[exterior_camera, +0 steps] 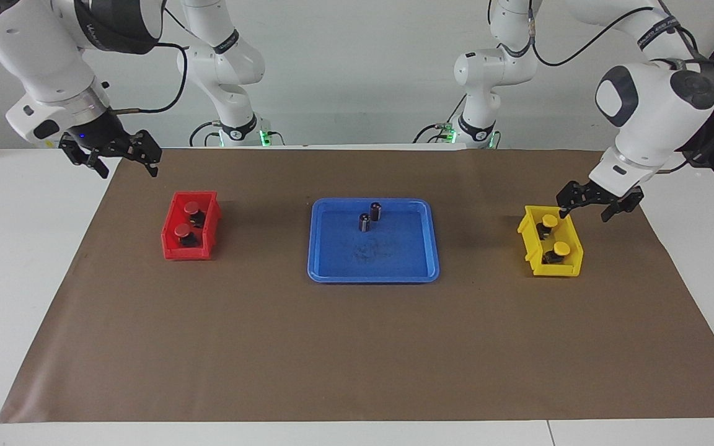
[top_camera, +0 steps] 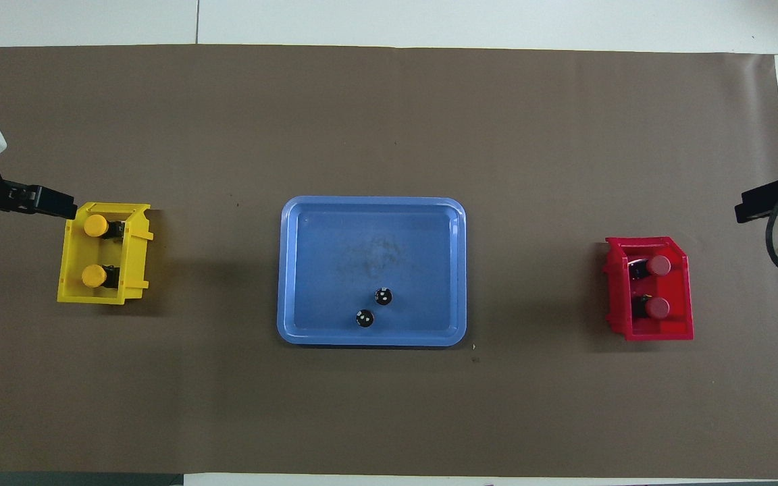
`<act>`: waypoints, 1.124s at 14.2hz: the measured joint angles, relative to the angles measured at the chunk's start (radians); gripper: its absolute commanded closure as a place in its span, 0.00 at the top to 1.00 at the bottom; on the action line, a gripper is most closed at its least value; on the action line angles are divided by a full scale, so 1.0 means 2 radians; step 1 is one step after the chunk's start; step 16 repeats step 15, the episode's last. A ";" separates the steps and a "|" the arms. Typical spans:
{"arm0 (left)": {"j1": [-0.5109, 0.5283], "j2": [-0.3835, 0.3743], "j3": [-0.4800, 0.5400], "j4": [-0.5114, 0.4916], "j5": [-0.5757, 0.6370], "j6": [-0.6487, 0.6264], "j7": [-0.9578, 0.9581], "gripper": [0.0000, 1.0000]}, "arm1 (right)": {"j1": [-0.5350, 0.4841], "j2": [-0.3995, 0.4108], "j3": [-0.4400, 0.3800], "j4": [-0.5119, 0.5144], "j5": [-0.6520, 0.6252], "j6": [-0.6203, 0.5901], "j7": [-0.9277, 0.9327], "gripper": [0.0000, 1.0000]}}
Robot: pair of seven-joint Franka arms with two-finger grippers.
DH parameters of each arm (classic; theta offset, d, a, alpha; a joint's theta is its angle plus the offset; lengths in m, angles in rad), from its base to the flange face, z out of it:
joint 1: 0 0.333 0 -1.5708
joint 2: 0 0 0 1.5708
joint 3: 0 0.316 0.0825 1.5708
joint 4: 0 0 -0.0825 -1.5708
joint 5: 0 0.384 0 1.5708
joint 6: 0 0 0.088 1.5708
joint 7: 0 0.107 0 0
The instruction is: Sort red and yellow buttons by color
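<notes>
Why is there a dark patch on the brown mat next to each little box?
Those are shadows. In the overhead view, the yellow bin and red bin each cast a soft dark patch on the brown mat, toward the blue tray. In the facing view the same faint patches show beside the bins, so light comes from above, with no strong glare anywhere.

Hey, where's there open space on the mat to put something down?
The brown mat is bare between the blue tray and each bin, and on its whole strip farthest from the robots. The yellow bin and red bin each hold two buttons. The tray holds two cylinders near the robots' edge.
</notes>
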 measured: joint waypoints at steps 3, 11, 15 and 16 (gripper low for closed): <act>0.000 -0.002 0.000 0.030 -0.002 -0.033 0.000 1.00 | 0.000 0.000 0.002 -0.001 0.000 -0.003 0.000 1.00; -0.028 -0.005 -0.014 0.110 -0.005 -0.107 -0.016 1.00 | 0.001 0.000 0.005 -0.001 0.000 -0.003 0.000 1.00; -0.044 -0.005 0.008 0.112 -0.005 -0.110 -0.025 1.00 | 0.001 0.000 0.005 -0.001 0.000 -0.003 0.000 1.00; -0.044 -0.005 0.008 0.112 -0.005 -0.110 -0.025 1.00 | 0.001 0.000 0.005 -0.001 0.000 -0.003 0.000 1.00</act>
